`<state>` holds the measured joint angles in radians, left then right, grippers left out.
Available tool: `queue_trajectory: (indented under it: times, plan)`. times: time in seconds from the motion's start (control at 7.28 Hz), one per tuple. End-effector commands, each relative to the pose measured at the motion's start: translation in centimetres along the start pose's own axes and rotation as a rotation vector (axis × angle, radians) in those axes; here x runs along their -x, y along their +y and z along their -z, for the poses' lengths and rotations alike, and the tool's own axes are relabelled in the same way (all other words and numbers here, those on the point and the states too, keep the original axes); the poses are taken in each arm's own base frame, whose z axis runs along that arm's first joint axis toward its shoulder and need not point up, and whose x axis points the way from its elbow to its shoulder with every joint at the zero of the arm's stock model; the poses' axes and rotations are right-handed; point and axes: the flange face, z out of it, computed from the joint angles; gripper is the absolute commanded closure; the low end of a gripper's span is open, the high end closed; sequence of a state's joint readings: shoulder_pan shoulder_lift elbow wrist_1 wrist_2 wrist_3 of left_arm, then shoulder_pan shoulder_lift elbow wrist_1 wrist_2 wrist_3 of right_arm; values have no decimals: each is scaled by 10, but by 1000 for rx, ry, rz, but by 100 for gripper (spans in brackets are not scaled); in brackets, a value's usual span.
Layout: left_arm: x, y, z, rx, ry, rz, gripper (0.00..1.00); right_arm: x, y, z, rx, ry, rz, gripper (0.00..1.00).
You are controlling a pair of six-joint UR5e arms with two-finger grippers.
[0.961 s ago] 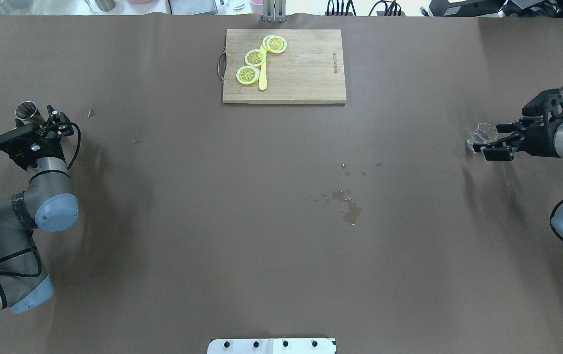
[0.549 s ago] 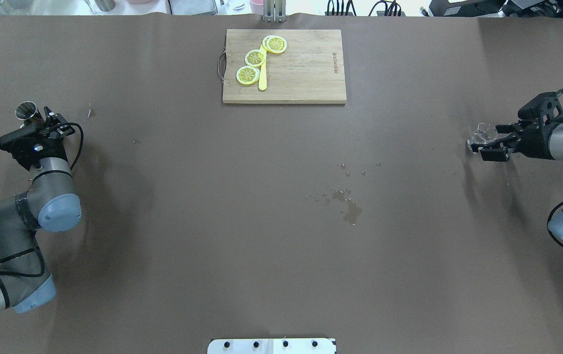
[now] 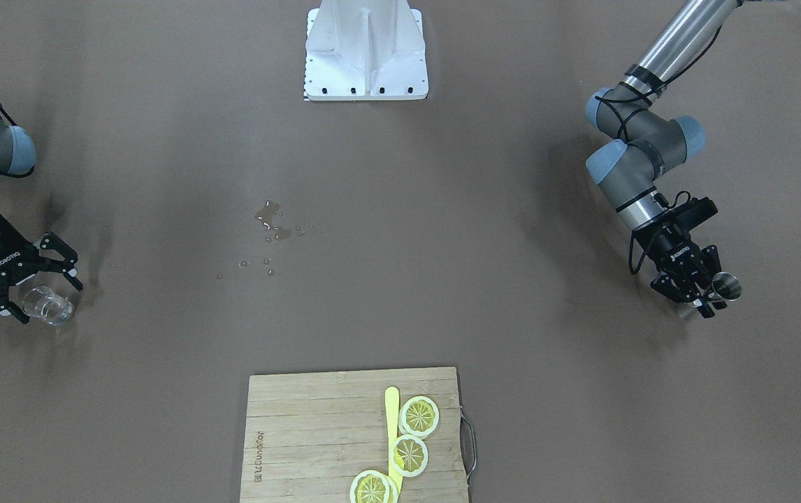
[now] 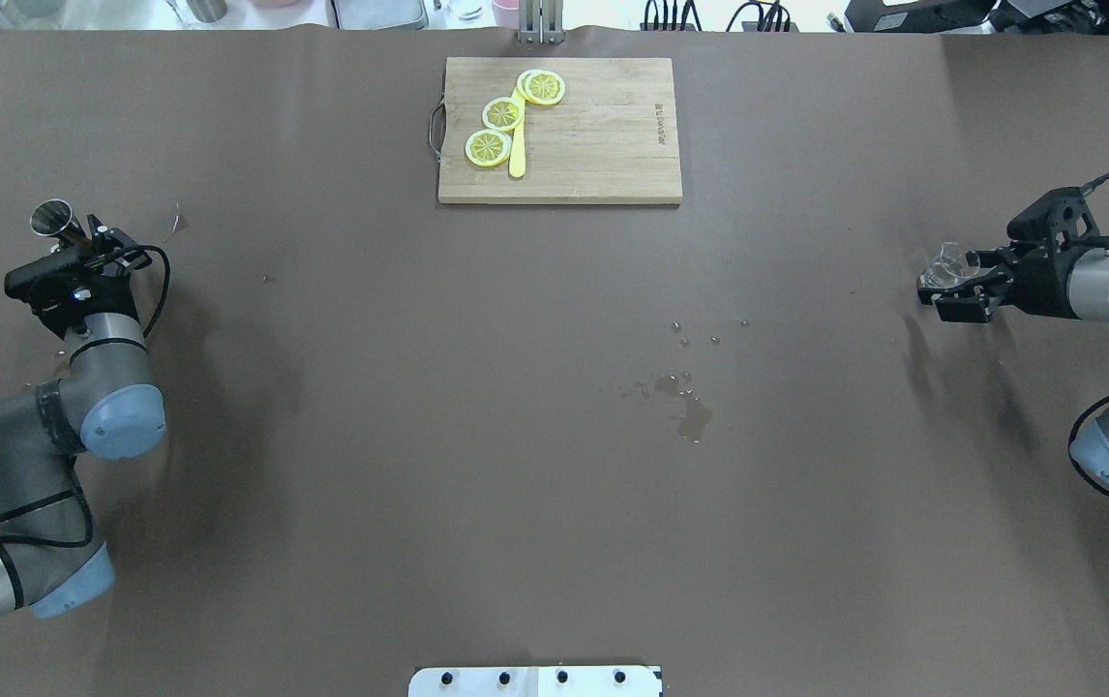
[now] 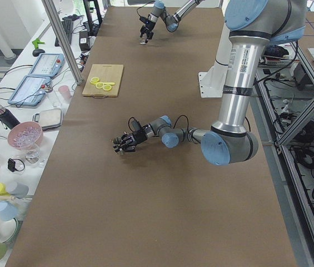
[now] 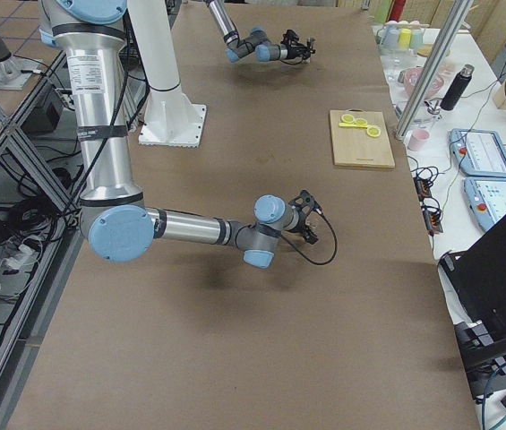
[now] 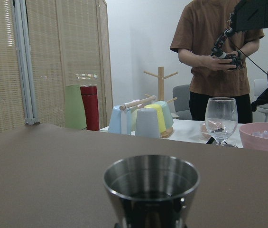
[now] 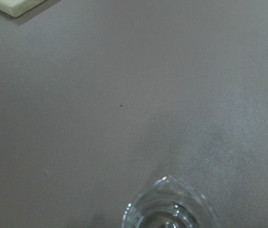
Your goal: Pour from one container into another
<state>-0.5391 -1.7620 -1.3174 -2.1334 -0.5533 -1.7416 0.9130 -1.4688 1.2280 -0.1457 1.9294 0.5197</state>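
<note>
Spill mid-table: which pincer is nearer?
Right. The right pincer, at the clear glass, is off to the right of the spill in the overhead view; the left pincer, at the metal cup, is much farther left.

Left wrist view: cup [image 7: 151, 190] cut by bottom edge, base and grip out of frame. Inside dark, contents unreadable. Person [image 7: 214, 47] at upper right, head cut by top edge.

Right wrist view: glass [image 8: 169, 209] cut by bottom edge, only a blurred rim arc shows. Fill unreadable. Board [image 8: 10, 5] just a sliver at upper left corner.

Front view: board's lower end and lowest lemon slice [image 3: 372, 487] cut by bottom edge.

Overhead: left gripper [image 4: 78, 238] in plain sight beside the cup; contact with cup unclear. Right gripper [image 4: 951, 283] straddles glass; whether its pads touch, unclear.

Side views: far gripper in each too small to read.
</note>
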Motion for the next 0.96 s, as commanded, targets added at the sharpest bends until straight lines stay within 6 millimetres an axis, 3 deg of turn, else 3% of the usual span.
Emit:
queue_trajectory:
  times: [0.0,0.27,0.55,0.82]
  plan:
    - [-4,-2,2,3,5,-30,89,-1,2,-7,9,5,-1,1]
    - [-7,-7,4,3,10,-36,100,-1,-3,-13,7,4,0,1]
    - [-15,-28,16,11,34,-48,100,-2,-3,-13,6,5,4,9]
    - [-28,-50,30,18,66,-85,100,-3,-3,-12,6,7,2,10]
